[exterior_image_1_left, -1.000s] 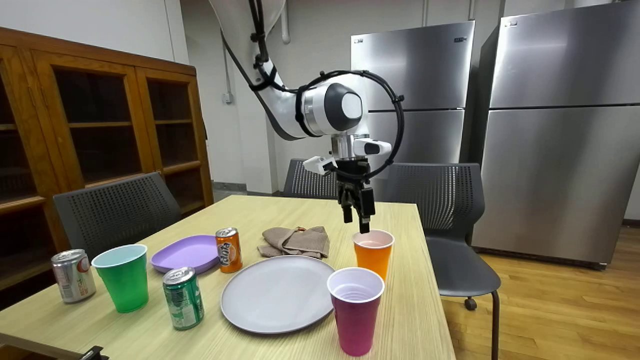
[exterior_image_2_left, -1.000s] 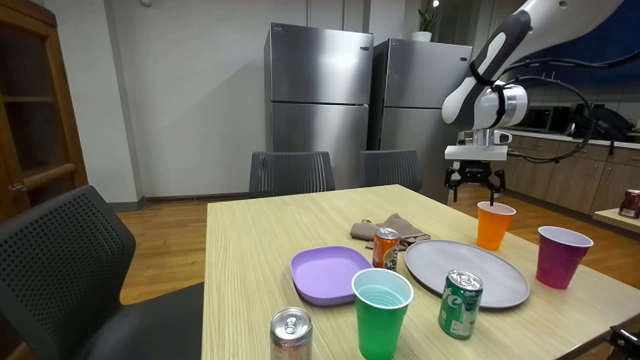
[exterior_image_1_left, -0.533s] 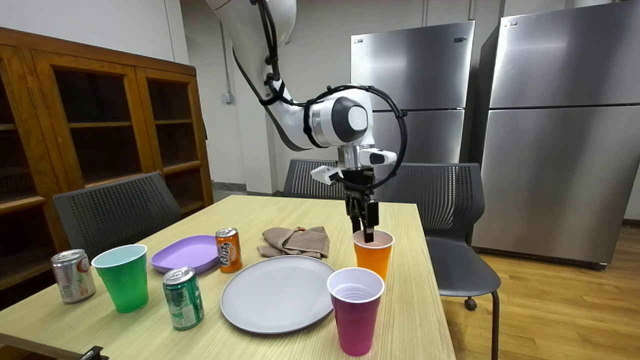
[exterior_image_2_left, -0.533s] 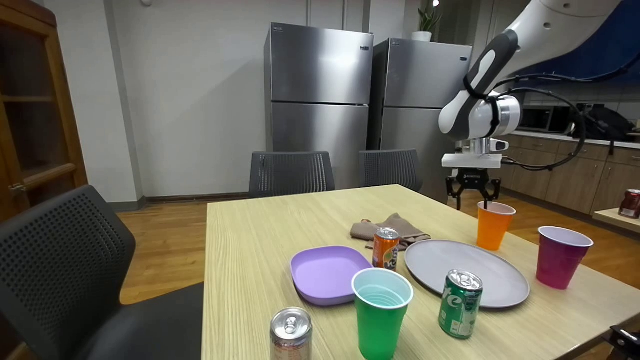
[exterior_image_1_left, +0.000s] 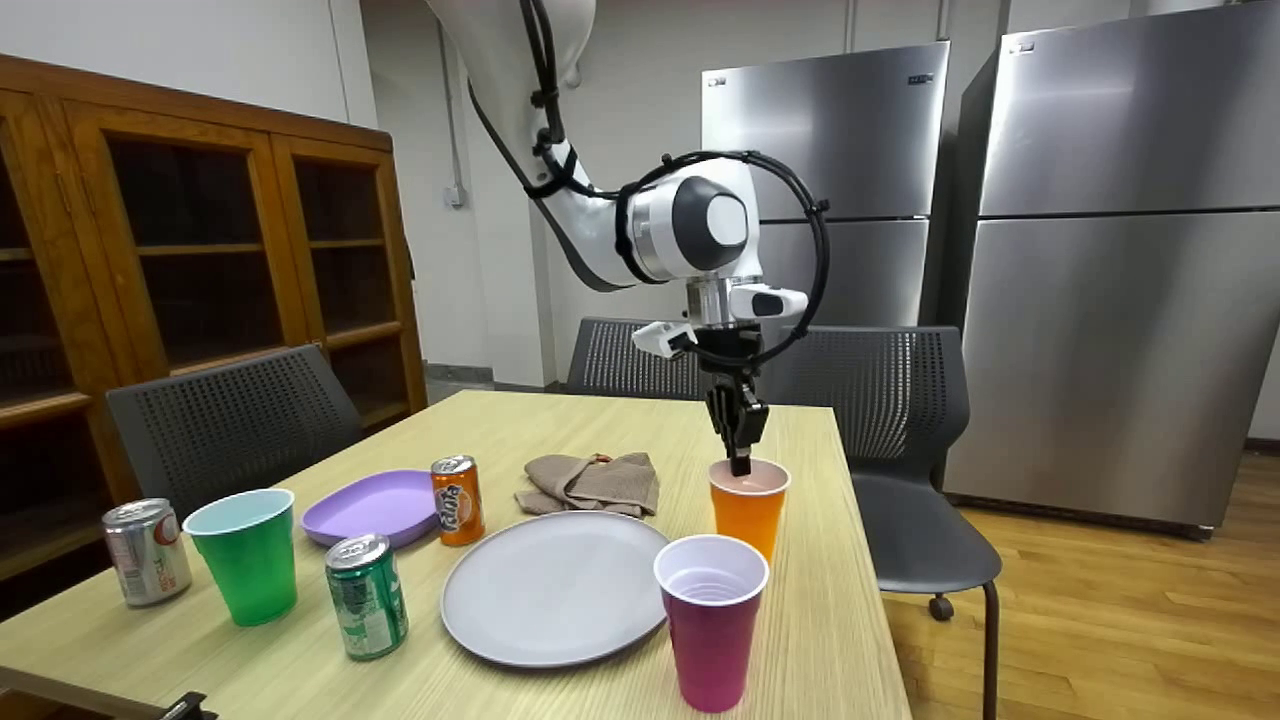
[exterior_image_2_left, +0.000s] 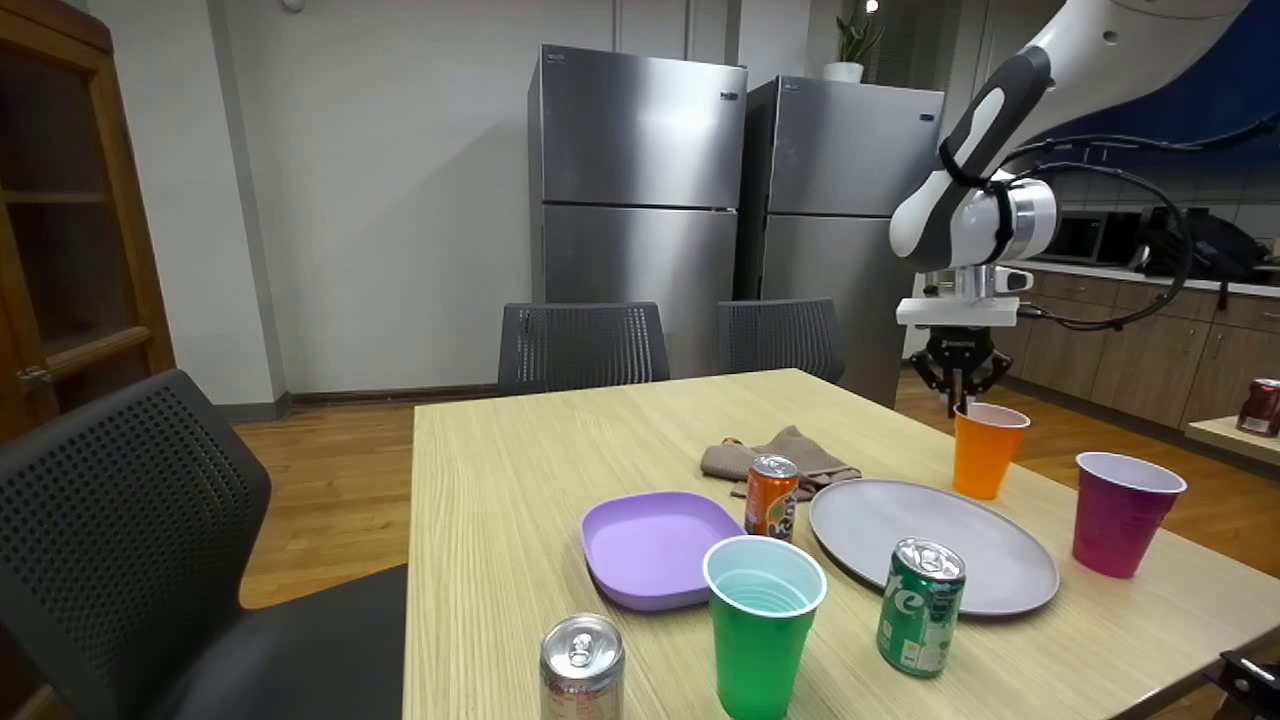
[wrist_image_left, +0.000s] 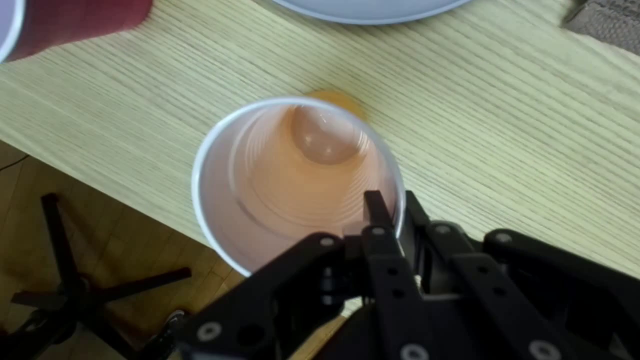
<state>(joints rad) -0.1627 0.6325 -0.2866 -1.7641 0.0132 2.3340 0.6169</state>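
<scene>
An orange cup (exterior_image_1_left: 748, 520) with a white rim stands upright on the table's edge. My gripper (wrist_image_left: 391, 196) has come down over its rim from above, as both exterior views also show. One of the black fingers (wrist_image_left: 378, 209) is inside the cup, and its partner is outside, against the rim. The jaws stand close together with only the thin cup wall between them. Inside, the cup (wrist_image_left: 285, 195) looks empty down to its bottom. The lower contact between fingertips and wall is partly hidden by the rim.
A magenta cup (exterior_image_1_left: 712, 640) and a grey plate (exterior_image_1_left: 555, 590) are near the orange cup. Farther off are a brown cloth (exterior_image_1_left: 600, 480), an orange can (exterior_image_2_left: 772, 500), a purple dish (exterior_image_2_left: 655, 550), a green cup (exterior_image_2_left: 762, 630), a green can (exterior_image_2_left: 920, 610) and a silver can (exterior_image_1_left: 147, 552).
The gripper has lowered toward the cup, then risen slightly, shifting a little sideways. Its fingers have come from wide apart to close together across the rim. The cup has shifted very slightly.
</scene>
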